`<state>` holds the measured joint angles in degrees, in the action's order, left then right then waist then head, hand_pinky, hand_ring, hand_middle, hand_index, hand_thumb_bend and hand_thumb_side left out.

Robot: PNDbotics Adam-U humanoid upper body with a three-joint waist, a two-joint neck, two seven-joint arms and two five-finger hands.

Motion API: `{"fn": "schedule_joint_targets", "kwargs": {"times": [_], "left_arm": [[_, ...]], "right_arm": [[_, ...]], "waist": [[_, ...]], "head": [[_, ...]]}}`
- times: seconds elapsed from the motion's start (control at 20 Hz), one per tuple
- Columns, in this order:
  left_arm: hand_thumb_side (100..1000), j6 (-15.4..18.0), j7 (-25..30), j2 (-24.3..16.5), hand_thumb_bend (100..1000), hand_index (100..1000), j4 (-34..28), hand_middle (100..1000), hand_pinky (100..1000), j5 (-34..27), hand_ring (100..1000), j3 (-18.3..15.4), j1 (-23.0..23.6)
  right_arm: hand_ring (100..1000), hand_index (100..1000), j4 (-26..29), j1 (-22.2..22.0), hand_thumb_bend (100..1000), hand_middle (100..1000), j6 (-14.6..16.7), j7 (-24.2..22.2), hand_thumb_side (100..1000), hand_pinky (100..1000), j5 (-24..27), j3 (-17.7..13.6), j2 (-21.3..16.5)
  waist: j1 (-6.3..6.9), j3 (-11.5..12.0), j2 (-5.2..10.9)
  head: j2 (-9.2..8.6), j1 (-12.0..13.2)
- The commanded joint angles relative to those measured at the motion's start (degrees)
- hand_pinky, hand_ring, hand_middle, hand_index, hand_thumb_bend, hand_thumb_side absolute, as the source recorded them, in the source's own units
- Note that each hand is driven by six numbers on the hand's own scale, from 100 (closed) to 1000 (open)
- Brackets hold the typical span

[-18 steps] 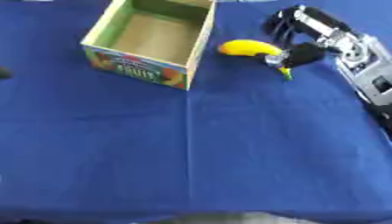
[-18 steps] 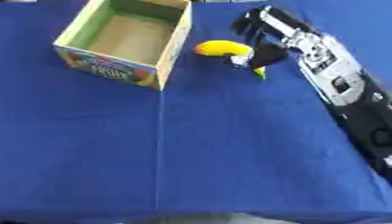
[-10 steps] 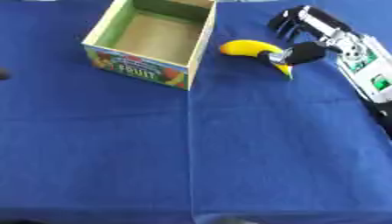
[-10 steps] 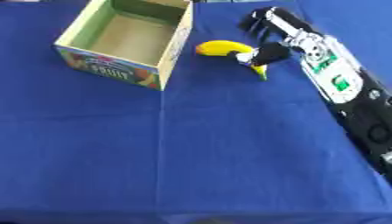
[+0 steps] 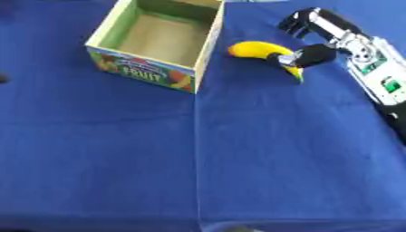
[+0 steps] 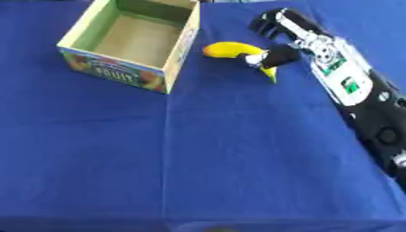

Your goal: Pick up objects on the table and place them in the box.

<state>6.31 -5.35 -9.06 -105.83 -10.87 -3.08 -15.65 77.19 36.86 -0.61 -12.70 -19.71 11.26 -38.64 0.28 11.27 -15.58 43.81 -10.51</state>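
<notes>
- Fingers [image 5: 311, 54] of my right hand [image 5: 317, 38] are clear of the green-tipped end of the yellow curved banana [image 5: 255, 50]; only the dark thumb lies across the fruit near its stem, and the hand is open.
- The banana rests on the cloth.
- Banana position: far part of the table, just beside the right wall of the box, apart from it, its blunt yellow end pointing toward the box and its green tip pointing toward me.
- Open-topped cardboard box [image 6: 173, 53], printed with fruit pictures and the word FRUIT on its near face, stands upright at the far left of centre; its pale green rim and brown floor show, and nothing lies inside it.
- My right arm [image 6: 349, 86], black with silver joints and a white panel bearing a green mark, comes in from the right edge and runs diagonally up toward the banana.
- Blue cloth-covered table [image 5: 198, 172] fills the view, with a straight crease running from the box's near corner down toward me.
- My left hand shows in neither view, apart from a small dark shape [image 5: 3, 78] at the left edge that I cannot make out.
</notes>
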Motion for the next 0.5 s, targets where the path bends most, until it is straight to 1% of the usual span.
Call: {"fn": "schedule_joint_targets", "kwargs": {"times": [0.05, 0.1, 0.2, 0.3, 0.5], "left_arm": [[1000, 0.1, 0.2, -1.2, 595, 581, -0.8, 544, 606, -0.1, 531, 0.0, -0.8], [1000, 0.0, 0.3, -1.2, 596, 581, -0.8, 544, 606, -0.1, 530, 0.0, -0.8], [1000, 0.0, 0.3, -1.1, 596, 580, -0.8, 544, 606, -0.2, 530, 0.1, -1.0], [1000, 0.0, 0.3, -1.1, 595, 580, -0.8, 544, 606, -0.2, 530, 0.1, -1.0], [1000, -0.1, 0.4, -1.0, 596, 580, -0.8, 544, 606, -0.3, 530, 0.1, -1.0]], "right_arm": [[803, 790, 0.0, 1.2, 533, 750, 0.2, 0.3, 370, 818, -0.8, -0.9, -1.4], [836, 802, -0.3, 1.2, 553, 773, 0.1, 0.3, 377, 851, -1.0, -0.9, -1.4], [835, 803, -1.8, 1.2, 553, 773, -0.4, 0.5, 375, 852, -2.0, -1.1, -1.4], [827, 802, -2.9, 1.3, 552, 765, -0.3, 1.0, 370, 847, -2.8, -1.3, -1.2], [818, 801, -4.3, 1.5, 549, 760, 0.1, 1.7, 366, 843, -3.7, -1.3, -1.1]], "waist": [[0.09, 0.1, 0.86], [0.11, 0.3, 0.76], [0.24, 1.4, 0.54], [0.36, 2.0, 0.42], [0.52, 2.4, 0.33]], "head": [[0.31, -0.1], [0.31, -0.1], [0.31, 0.0], [0.31, -0.1], [0.31, -0.2]]}}
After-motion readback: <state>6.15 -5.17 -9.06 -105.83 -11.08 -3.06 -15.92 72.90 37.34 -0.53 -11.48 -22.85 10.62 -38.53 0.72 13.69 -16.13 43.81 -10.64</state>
